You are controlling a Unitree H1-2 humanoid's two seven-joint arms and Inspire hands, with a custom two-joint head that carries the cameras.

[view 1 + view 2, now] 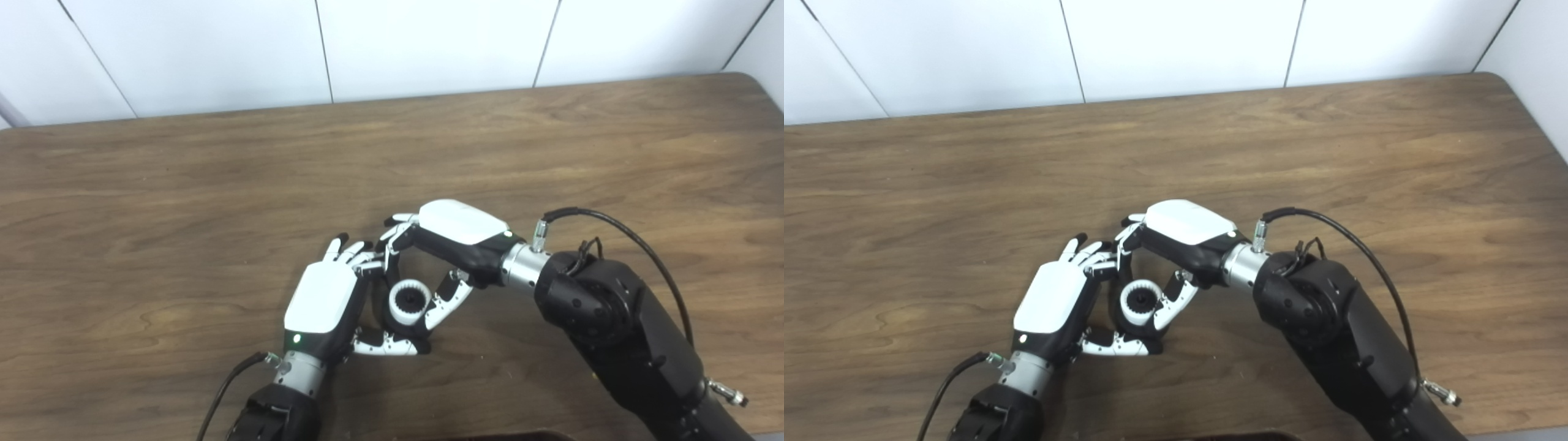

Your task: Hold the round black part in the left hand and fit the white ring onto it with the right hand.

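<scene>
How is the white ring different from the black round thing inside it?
The white ring is pale with little teeth around its rim; the round black part is dark and looks smoother. The ring goes around the outside; the black part fills its middle. Both are round and sit between the left robot hand and right robot hand.

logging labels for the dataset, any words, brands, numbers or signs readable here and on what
None: no text can be read anywhere.
Left robot hand: plain white shell, only a green light near the wrist.
Right robot hand: plain white shell, no marking.
White ring and round black part: no lettering visible.
Table and wall panels: blank.
</scene>
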